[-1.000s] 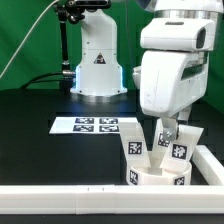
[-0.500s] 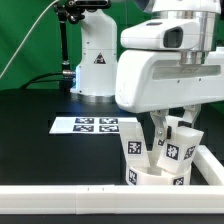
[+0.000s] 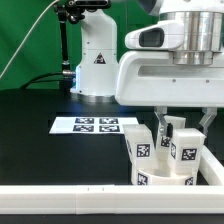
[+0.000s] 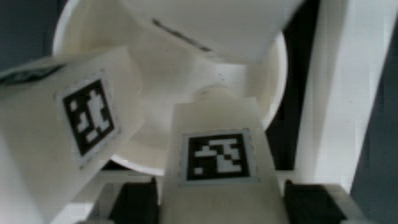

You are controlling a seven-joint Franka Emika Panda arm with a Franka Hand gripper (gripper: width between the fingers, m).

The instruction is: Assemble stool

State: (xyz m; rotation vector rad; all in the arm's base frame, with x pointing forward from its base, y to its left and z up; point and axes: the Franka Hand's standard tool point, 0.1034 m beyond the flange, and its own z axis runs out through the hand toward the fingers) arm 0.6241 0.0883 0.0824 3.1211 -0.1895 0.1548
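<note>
Exterior view: arm (image 3: 175, 60) bulks over the worktop's near corner on the exterior view's right. Claw (image 3: 171, 127) hangs straight down into the cluster of stool parts there. Two grey fingers (image 3: 160, 121) visible just above the parts, with the top of an upright leg (image 3: 181, 146) rising between them. The pads press that leg; claw closed on it.

Stool cluster sits against the white rail (image 3: 70, 195) along the near edge, with a second white rail (image 3: 212, 160) at the edge on the exterior view's right. A second tagged leg (image 3: 141, 150) stands just beside the first, on the exterior view's left of the claw, touching or nearly so. Seat (image 3: 165, 180) low beneath both legs, directly under the claw.

Marker board (image 3: 96, 125) lies flat on the black worktop (image 3: 40, 130), well apart from the claw, toward the far edge.

Wrist view: tagged leg (image 4: 217, 145) runs down the centre between the fingers (image 4: 130, 203), with the seat (image 4: 196, 50) curving beyond it. Another tagged leg (image 4: 75, 100) tilted alongside.
</note>
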